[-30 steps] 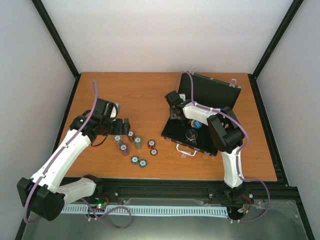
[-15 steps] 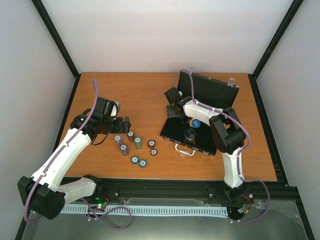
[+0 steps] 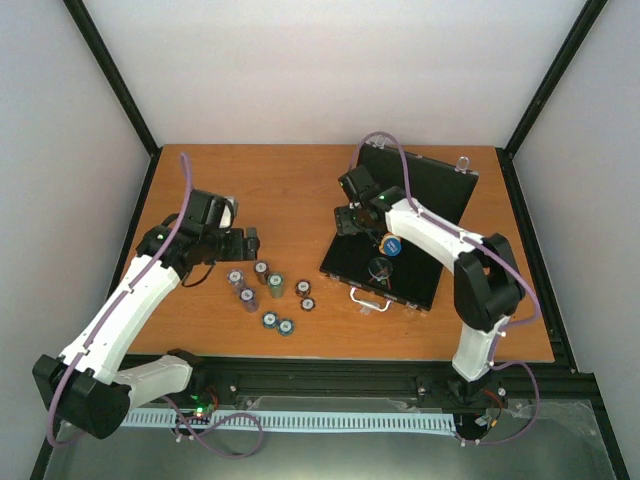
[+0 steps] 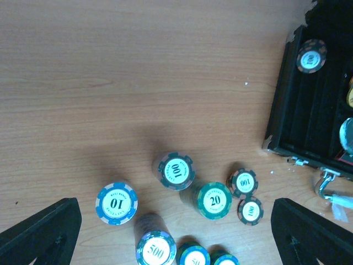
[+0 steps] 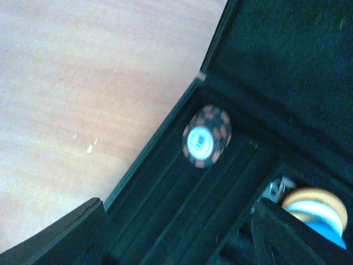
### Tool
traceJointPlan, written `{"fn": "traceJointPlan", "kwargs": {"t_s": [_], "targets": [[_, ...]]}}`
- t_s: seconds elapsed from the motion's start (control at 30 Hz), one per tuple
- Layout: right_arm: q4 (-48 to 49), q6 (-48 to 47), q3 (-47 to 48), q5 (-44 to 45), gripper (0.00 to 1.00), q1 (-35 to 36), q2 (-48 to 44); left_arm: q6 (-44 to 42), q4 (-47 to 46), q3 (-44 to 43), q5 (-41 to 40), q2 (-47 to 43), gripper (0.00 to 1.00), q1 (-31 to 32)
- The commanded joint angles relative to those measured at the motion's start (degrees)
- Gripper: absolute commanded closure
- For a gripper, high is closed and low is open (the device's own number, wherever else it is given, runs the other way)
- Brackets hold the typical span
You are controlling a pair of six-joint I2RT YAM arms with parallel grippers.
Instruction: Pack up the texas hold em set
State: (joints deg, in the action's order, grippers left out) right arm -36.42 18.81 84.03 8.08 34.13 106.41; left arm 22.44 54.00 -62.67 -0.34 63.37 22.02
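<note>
Black lining of the open case [image 3: 345, 265] cradles one reddish chip [image 5: 206, 136] in a corner groove, and the right claw [image 5: 176, 234] hangs just above it, spread and empty. The left claw [image 4: 176, 232], also wide open, hovers over the chip stacks [image 4: 175, 170] on the tabletop [image 4: 110, 66]. It would do best to straddle the outlying blue-rimmed stack [image 4: 116, 203] squarely, so the neighbours stay upright.

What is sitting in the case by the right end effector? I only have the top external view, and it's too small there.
Observer: The right wrist view shows one dark chip with reddish edge marks lying in the grooved tray of the case, near a corner.
Operator: Is it gripped?
Observer: No. The right end effector is open; the dark chip lies free.
Operator: Which values sit under the left end effector?
Observer: The left wrist view reads a 10 chip, 100 chip, 20 chip and 500 chip.
</note>
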Motion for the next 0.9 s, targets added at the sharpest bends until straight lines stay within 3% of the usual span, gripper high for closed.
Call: {"fn": "traceJointPlan", "kwargs": {"t_s": [0.0, 0.37, 0.6, 0.87], "targets": [[-7.6, -1.8, -4.3, -3.3, 0.27, 4.3, -6.4, 1.4, 1.0, -4.2, -0.8, -0.1, 0.03, 0.2], [-16.0, 3.8, -11.4, -5.6, 0.21, 21.0, -13.5, 3.2, 3.7, -8.3, -2.6, -0.5, 0.03, 0.2], [-13.3, 6.4, -9.2, -8.0, 0.21, 27.5, -6.1, 4.1, 4.3, -7.2, -1.6, -1.7, 0.03, 0.2], [-14.0, 6.1, -2.8, -8.5, 0.24, 28.6, 1.6, 3.4, 5.3, -6.9, -1.3, -3.0, 0.03, 0.2]]}}
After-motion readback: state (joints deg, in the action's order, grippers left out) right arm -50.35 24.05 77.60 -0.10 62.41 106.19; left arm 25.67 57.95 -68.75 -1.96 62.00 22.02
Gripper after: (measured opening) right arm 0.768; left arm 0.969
